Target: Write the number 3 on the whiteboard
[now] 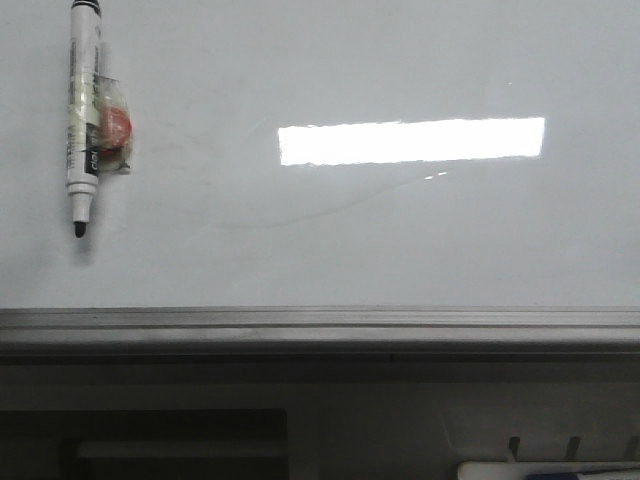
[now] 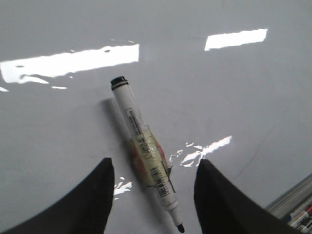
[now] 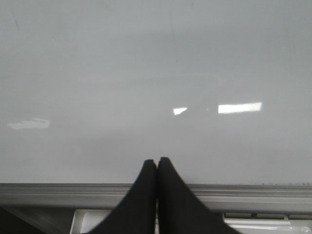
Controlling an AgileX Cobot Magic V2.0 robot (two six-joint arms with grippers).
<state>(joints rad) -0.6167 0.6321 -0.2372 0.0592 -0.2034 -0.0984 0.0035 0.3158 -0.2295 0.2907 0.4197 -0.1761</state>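
The whiteboard (image 1: 400,250) is glossy white-grey with a bright rectangular reflection and a grey bottom rail (image 1: 320,325). No black number 3 shows on it; only a faint grey curved smear (image 1: 330,208) is there. A white marker pen (image 1: 84,110) with a black tip, uncapped, lies at the board's upper left with a taped red-orange patch on its side. In the left wrist view my left gripper (image 2: 154,168) is open, its fingers on either side of the marker (image 2: 144,151), apart from it. My right gripper (image 3: 157,162) is shut and empty over the board's bottom rail (image 3: 58,192).
Below the rail in the front view is a dark recess and a white tray-like object (image 1: 545,470) at the lower right. A corner with coloured items (image 2: 300,217) shows past the board's rail in the left wrist view.
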